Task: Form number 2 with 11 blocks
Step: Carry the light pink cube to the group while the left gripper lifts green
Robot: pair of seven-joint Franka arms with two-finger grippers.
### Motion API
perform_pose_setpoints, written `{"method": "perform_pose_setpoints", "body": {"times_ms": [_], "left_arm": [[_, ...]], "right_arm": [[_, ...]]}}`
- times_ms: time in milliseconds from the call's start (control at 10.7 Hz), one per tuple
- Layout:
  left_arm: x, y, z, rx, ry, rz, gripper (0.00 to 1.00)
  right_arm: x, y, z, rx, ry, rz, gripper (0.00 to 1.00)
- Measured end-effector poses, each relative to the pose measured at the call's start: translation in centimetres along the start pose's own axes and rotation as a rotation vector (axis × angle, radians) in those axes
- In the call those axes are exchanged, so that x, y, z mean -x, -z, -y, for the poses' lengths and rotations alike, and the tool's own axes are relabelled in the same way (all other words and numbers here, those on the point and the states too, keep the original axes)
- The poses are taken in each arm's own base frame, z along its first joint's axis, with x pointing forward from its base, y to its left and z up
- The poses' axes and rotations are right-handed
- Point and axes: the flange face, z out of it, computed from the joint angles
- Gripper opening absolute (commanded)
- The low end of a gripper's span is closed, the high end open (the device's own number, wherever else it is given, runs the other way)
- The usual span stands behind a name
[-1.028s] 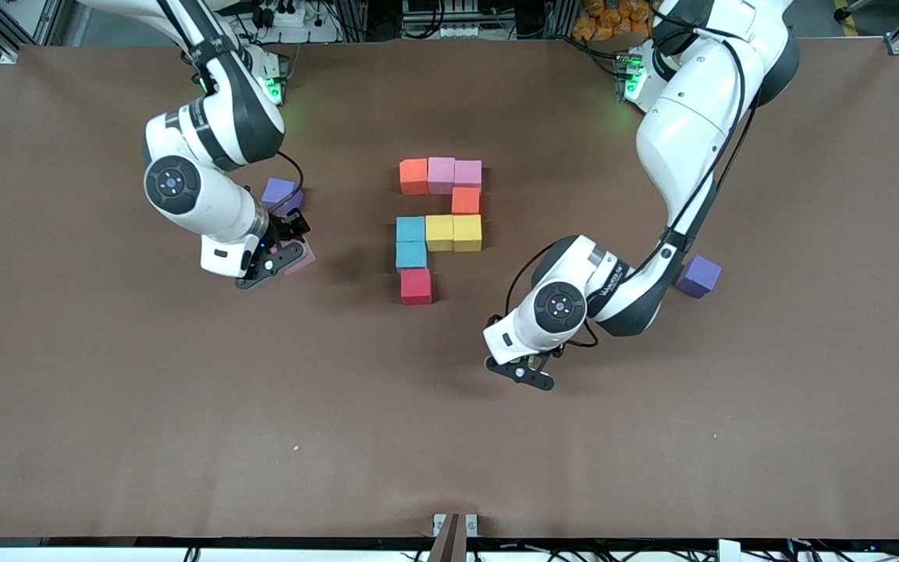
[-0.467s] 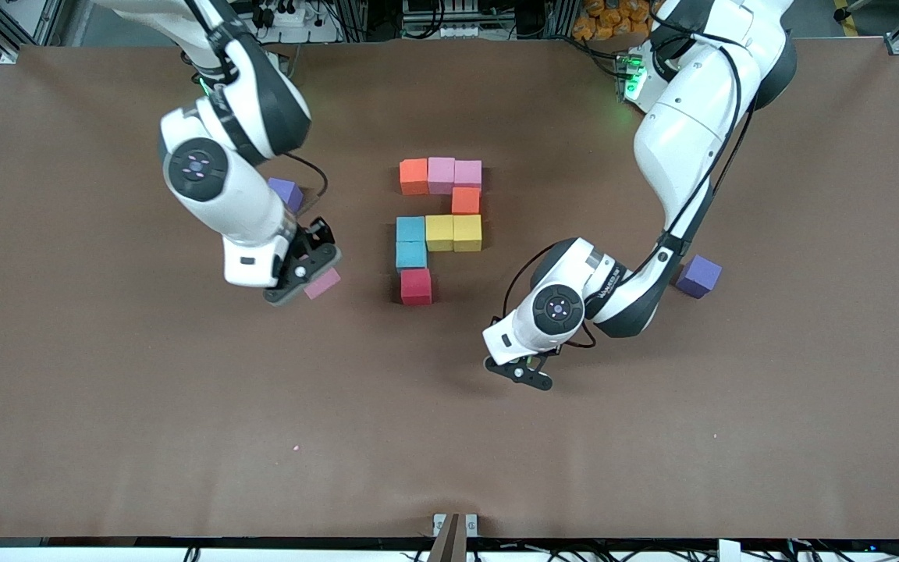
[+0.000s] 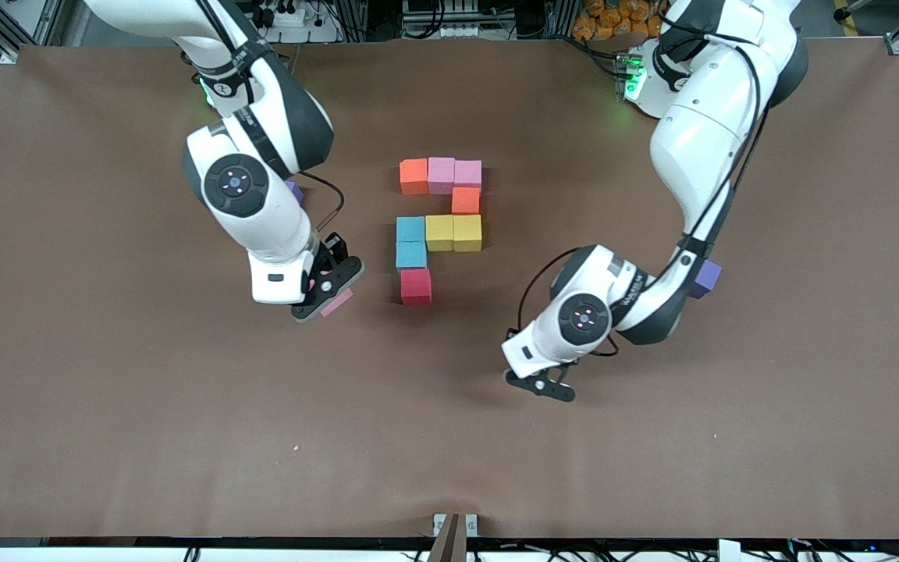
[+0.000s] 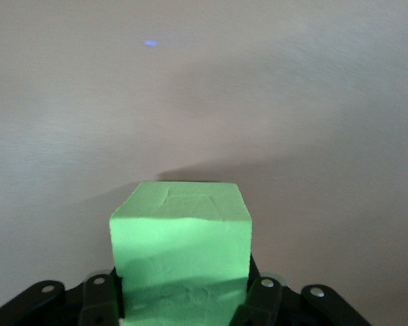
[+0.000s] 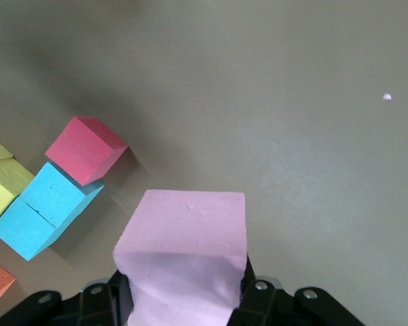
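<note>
Nine cubes lie flat on the table as an unfinished digit, edges touching. An orange cube (image 3: 413, 176) and two pink cubes (image 3: 454, 174) make the row farthest from the front camera. At six o'clock from the end pink cube a second orange cube (image 3: 466, 200) is set, then two yellow cubes (image 3: 453, 232) and a light blue cube (image 3: 410, 229) in one row. At six o'clock from that, another light blue cube (image 3: 410, 254) and a red cube (image 3: 416, 286) follow. A third pink cube (image 5: 185, 261) and a green cube (image 4: 181, 255) are held clear of the table.
</note>
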Motion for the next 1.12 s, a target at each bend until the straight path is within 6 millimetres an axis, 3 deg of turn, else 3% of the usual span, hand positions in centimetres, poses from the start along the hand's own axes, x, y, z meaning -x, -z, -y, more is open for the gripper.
{"method": "perform_pose_setpoints", "body": {"times_ms": [467,748,935,1122], "left_arm": [[0.4,5.6,5.6,-0.042,0.071,0.074,0.24],[0.8,8.5,9.1,-0.051,0.117,0.103,0.23],[1.0,9.3,9.9,-0.053,0.128,0.109,0.23],[1.0,9.2,10.0,-0.053,0.13,0.111,0.23]], "right_arm": [[-5.4,-2.6,6.5,0.093,0.256,0.013,0.21],[-8.0,-3.8,7.9,0.087,0.518,0.002,0.22],[-9.3,-5.2,8.9,0.07,0.64,0.001,0.22],[-10.2,-6.9,12.4,0.01,0.69,0.033,0.22]]}}
